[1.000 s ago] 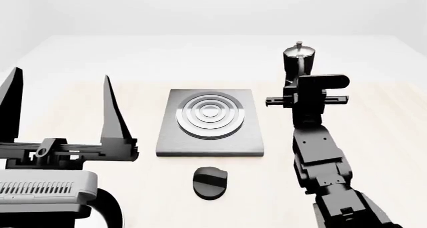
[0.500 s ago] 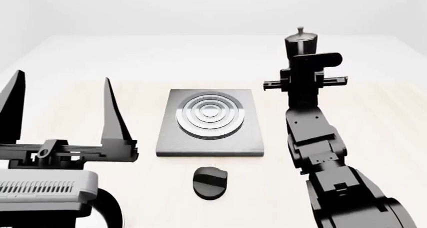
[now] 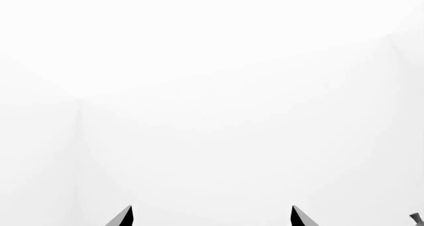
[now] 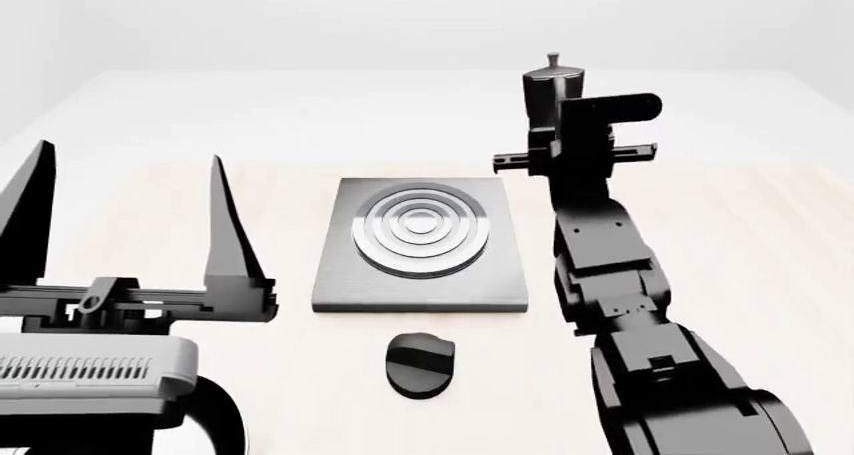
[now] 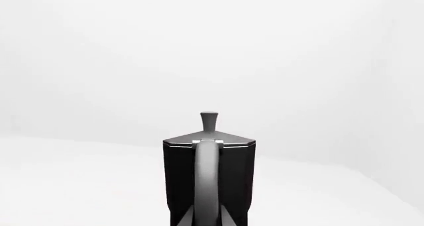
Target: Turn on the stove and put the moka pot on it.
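Observation:
The moka pot point(image 4: 549, 87), black with a silver lid and top knob, is held upright above the table, beyond the stove's far right corner. My right gripper point(image 4: 554, 127) is shut on its side handle. In the right wrist view the fingers point(image 5: 182, 219) close on the handle of the pot point(image 5: 208, 176). The stove point(image 4: 420, 240) is a square grey hotplate with ring burner at the table's middle. Its round black knob point(image 4: 419, 363) lies just in front of it. My left gripper point(image 4: 128, 155) is open and empty at the near left, fingers pointing up. The left wrist view shows only its fingertips point(image 3: 293, 213).
The pale wooden table point(image 4: 747, 255) runs to a white back wall. My right arm point(image 4: 627, 315) stretches along the stove's right side. My left arm's body point(image 4: 94, 375) fills the near left corner.
My right gripper has lifted the moka pot and carried it up and to the left, towards the stove's far right corner. The left arm has barely moved.

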{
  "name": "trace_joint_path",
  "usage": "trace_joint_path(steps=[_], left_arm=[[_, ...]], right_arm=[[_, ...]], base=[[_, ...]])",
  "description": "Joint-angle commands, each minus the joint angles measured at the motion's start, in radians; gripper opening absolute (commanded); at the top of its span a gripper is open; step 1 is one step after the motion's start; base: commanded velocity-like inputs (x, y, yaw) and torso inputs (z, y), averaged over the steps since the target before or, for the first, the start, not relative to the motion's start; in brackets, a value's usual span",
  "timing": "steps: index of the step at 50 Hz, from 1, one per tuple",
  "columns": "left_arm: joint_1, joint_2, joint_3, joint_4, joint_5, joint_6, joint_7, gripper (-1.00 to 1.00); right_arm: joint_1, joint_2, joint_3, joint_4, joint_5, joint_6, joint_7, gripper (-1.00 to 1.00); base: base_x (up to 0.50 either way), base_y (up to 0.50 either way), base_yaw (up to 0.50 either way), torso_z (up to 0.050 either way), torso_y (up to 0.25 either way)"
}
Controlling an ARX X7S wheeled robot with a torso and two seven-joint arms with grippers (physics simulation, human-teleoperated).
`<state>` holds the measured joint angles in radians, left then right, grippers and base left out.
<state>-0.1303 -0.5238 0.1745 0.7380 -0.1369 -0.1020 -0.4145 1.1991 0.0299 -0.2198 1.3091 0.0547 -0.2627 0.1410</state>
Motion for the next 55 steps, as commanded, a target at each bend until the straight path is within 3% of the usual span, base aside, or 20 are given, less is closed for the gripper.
trace_joint_path(steps=[1,10,26,41,55], left_arm=[[-0.001,0.002,0.005,-0.007,0.001,0.004,-0.001,1.0],[0.005,0.0,0.004,-0.01,0.0,0.012,-0.002,1.0],[0.006,0.0,0.006,-0.021,-0.005,0.022,-0.001,1.0],[0.003,-0.002,0.009,-0.019,-0.006,0.019,-0.003,1.0],[0.005,-0.004,0.01,-0.027,-0.008,0.027,-0.004,1.0]], right_arm=[[0.007,-0.02,0.046,0.0,-0.016,-0.053,-0.192,-1.0],[-0.003,-0.029,-0.004,0.0,0.038,-0.084,-0.26,-1.0],[0.012,-0.03,-0.253,0.0,0.29,-0.092,-0.234,-1.0],[0.013,-0.03,-0.576,-0.001,0.635,-0.097,-0.118,-1.0],[0.007,-0.03,-1.023,-0.008,1.064,-0.213,-0.081,-1.0]], base=[[0.0,0.0,0.0,0.0,0.0],[0.0,0.0,0.0,0.0,0.002],[0.0,0.0,0.0,0.0,0.001],[0.0,0.0,0.0,0.001,0.001],[0.0,0.0,0.0,0.0,0.001]])
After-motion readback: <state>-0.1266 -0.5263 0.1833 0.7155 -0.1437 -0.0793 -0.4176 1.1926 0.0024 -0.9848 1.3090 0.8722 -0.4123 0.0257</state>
